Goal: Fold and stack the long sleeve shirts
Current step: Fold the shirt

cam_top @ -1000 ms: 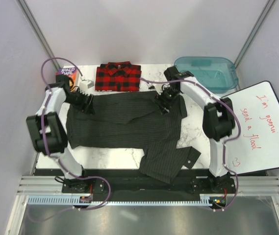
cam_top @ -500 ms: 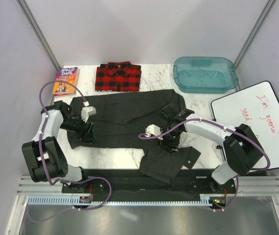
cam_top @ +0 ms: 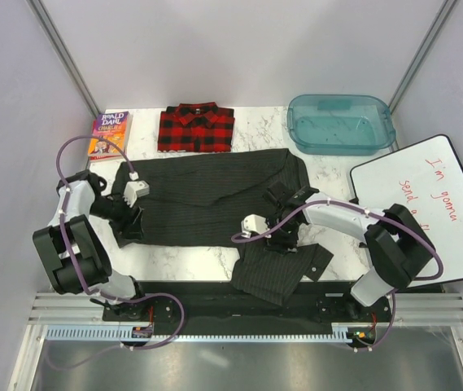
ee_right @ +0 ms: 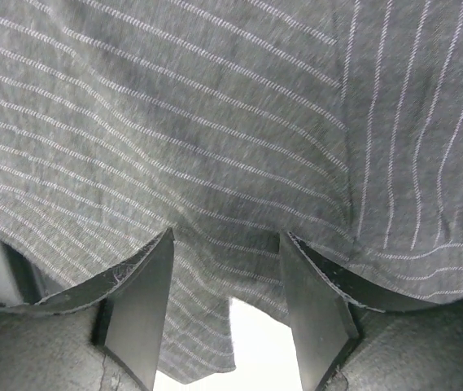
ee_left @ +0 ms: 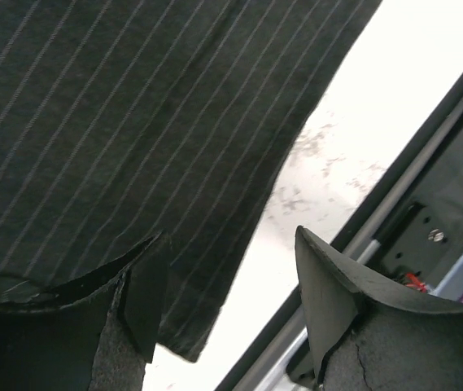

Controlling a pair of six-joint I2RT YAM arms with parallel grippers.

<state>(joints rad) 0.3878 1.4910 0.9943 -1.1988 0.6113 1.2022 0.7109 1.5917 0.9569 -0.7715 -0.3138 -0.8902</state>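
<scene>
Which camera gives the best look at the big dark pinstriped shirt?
The top external view: nearly the whole pinstriped shirt lies spread across the table. The left wrist view shows only one edge; the right wrist view shows just close-up fabric.

White marble table (cam_top: 255, 130): charcoal pinstripe shirt (cam_top: 207, 195) spread across the middle, one part hanging off the near edge. Folded red plaid shirt (cam_top: 196, 128) at the far edge, paperback book (cam_top: 110, 133) far-left, teal plastic bin (cam_top: 341, 126) far-right. Whiteboard (cam_top: 426, 212) on the right side, overhanging the edge.
</scene>
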